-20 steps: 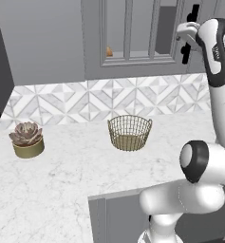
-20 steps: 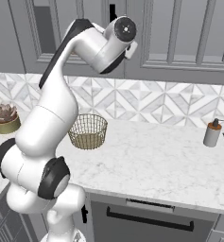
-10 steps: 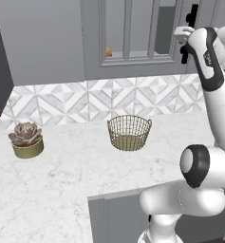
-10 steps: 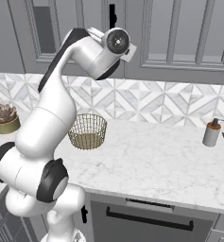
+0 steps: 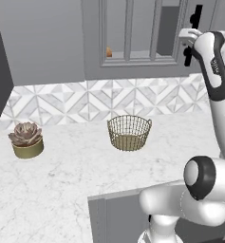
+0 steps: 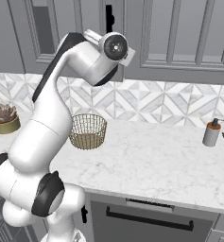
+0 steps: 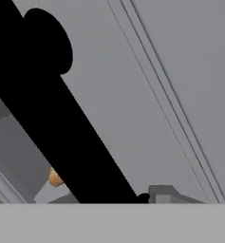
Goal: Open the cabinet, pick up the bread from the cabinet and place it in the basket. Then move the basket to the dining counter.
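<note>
The grey cabinet (image 5: 133,28) has tall glass panes and a long black bar handle (image 5: 197,14). My gripper (image 5: 189,43) is up at that handle, open, with the bar between its fingers. In the hand view the handle (image 7: 61,109) crosses diagonally, very close, and one dark fingertip (image 7: 143,197) shows just beside it. The bread (image 5: 108,51), a small golden bun, sits on the shelf behind the glass, and its edge (image 7: 54,178) peeks past the bar. The pale gold wire basket (image 5: 129,133) stands on the marble worktop below, and appears again as the basket (image 6: 87,131).
A tan pot with a succulent (image 5: 26,140) stands at the worktop's left. A soap dispenser (image 6: 211,133) stands at the right near the tiled backsplash (image 5: 85,102). More grey wall cabinets (image 6: 179,33) run along to the right.
The hand has shifted only slightly at the black handle and still sits against it. Basket, pot and bread have not moved.
</note>
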Controlling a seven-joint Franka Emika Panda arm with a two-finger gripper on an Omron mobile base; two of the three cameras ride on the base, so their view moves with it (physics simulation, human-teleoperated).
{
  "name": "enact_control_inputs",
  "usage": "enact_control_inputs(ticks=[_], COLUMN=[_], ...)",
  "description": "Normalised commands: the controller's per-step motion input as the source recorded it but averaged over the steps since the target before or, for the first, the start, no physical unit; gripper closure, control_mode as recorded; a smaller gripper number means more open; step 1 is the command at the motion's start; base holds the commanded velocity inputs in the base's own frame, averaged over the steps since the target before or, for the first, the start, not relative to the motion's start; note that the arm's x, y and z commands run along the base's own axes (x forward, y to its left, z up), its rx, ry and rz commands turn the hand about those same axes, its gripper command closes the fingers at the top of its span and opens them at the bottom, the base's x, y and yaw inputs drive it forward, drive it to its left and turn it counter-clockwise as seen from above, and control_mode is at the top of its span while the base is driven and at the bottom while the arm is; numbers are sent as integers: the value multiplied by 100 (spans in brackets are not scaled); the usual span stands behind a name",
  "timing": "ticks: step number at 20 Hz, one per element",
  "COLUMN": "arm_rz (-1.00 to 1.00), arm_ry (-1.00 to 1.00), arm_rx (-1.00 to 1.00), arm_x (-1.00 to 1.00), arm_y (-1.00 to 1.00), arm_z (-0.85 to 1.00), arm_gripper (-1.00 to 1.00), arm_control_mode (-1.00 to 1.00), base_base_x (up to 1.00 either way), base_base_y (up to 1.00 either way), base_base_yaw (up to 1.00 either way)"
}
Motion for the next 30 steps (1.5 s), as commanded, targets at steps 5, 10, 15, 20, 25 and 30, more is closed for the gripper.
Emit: enact_control_inputs(ticks=[5,10,15,20,25,30], arm_rz=[0,0,0,0,-8,-10], arm_ry=[-2,4,22,16,1,-3], arm_rx=[5,0,0,-2,-7,-3], arm_x=[-100,-100,-100,-100,-100,-100], arm_y=[0,0,0,16,88,99], arm_z=[45,48,30,3,-19,-13], arm_gripper=[100,100,100,100,100,100], arm_control_mode=[-100,-100,-100,-100,-100,-100], base_base_x=[0,0,0,0,0,0], base_base_y=[0,0,0,0,0,0], base_base_yaw=[0,0,0,0,0,0])
